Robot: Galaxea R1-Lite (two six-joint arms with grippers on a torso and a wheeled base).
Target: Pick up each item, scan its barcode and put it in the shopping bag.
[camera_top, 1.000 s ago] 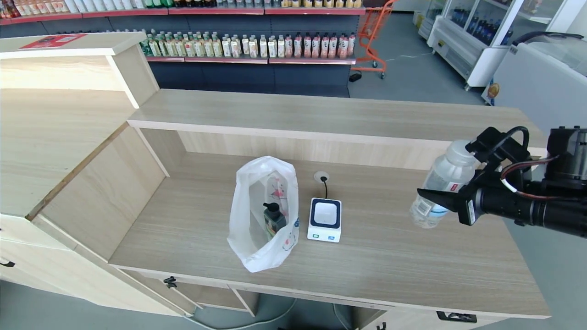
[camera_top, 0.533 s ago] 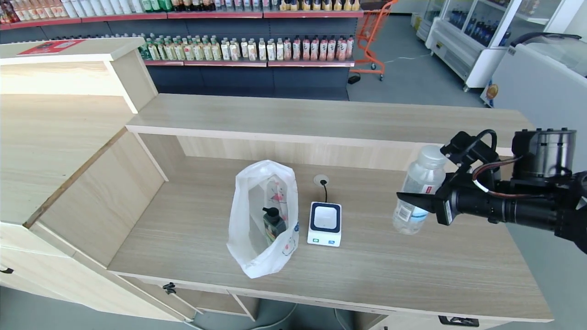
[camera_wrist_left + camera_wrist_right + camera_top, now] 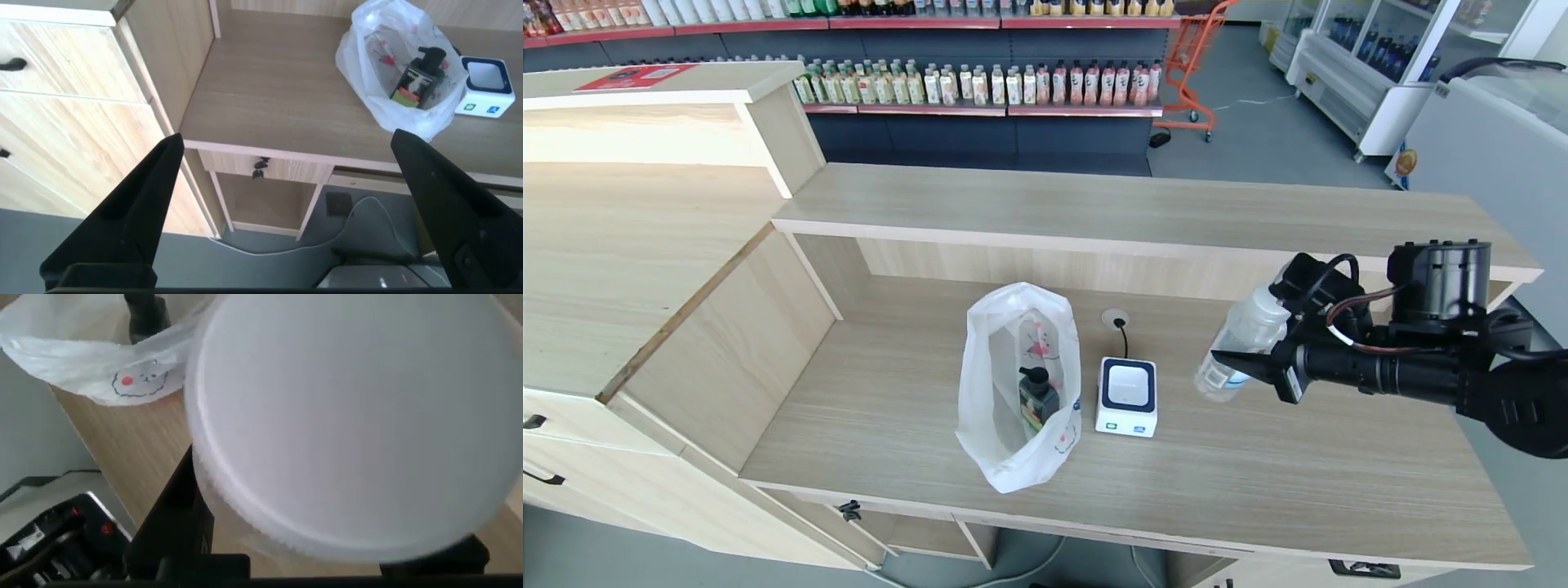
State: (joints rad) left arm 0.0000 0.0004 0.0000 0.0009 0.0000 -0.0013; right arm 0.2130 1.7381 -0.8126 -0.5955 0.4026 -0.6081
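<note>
My right gripper [image 3: 1235, 359] is shut on a clear water bottle [image 3: 1241, 335], held tilted above the counter just right of the white scanner [image 3: 1126, 396]. The bottle's white cap [image 3: 351, 416] is close up in the right wrist view, with the shopping bag [image 3: 78, 351] beyond it. The white plastic shopping bag [image 3: 1013, 392] stands open left of the scanner, and a black pump bottle [image 3: 1037, 398] is inside it. My left gripper [image 3: 288, 137] hangs open with nothing in it, off the counter's front left corner, with the bag [image 3: 384, 86] and the scanner [image 3: 484, 82] farther off.
The wooden counter [image 3: 1258, 482] has a raised back ledge [image 3: 1094, 208] and a taller side wall [image 3: 711, 359] on the left. The scanner's cable [image 3: 1121, 331] runs into a hole in the counter. Drawers [image 3: 57, 122] sit below the front left.
My right arm has carried the bottle leftward and lower, closer to the scanner. The head camera has shifted, so the whole scene has slid a little. The bag and scanner stay put.
</note>
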